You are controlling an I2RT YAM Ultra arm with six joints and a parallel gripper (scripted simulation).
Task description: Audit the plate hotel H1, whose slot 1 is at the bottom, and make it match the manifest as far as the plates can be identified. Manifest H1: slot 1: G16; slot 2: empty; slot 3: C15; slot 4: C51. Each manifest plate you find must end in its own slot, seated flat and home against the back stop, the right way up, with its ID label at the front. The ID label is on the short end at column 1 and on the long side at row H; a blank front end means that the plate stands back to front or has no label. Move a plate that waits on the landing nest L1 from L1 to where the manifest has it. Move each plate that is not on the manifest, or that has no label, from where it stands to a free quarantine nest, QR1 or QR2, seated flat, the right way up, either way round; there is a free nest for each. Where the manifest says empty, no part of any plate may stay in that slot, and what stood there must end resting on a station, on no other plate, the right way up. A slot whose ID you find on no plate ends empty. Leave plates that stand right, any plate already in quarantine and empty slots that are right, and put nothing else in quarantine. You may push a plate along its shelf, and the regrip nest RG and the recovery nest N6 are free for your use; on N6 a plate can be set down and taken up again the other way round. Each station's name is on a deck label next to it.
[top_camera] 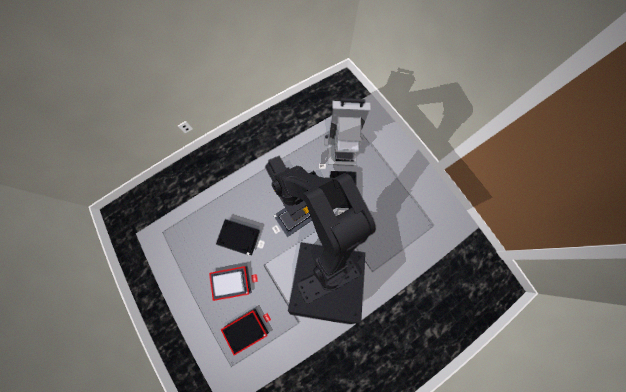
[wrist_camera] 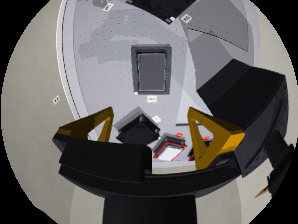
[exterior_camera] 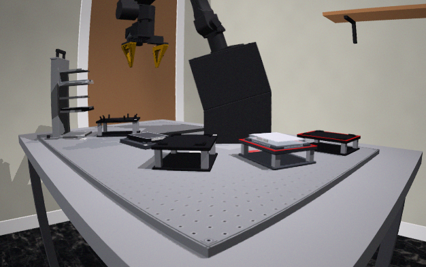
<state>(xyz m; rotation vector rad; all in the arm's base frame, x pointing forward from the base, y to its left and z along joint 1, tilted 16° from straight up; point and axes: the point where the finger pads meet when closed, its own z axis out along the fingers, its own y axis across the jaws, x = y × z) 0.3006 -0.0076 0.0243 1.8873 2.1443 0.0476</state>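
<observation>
One black robot arm holds its gripper (exterior_camera: 145, 54) high above the grey table (exterior_camera: 306, 218), yellow fingers (exterior_camera: 129, 54) spread fully apart and holding nothing. Directly below it a dark plate (wrist_camera: 152, 70) lies flat on a low nest. The plate hotel (exterior_camera: 57, 99) stands well apart at the table's far-left corner, and a white plate (exterior_camera: 275, 137) sits on a red-edged nest (exterior_camera: 258, 144).

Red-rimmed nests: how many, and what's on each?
2: the nearer red-rimmed nest carries a white plate; the farther one shows only its dark top.

pale beige walls (exterior_camera: 340, 85), a brown door (exterior_camera: 136, 99), a wooden wall shelf (exterior_camera: 374, 13), dark mottled floor (top_camera: 165, 185).
</observation>
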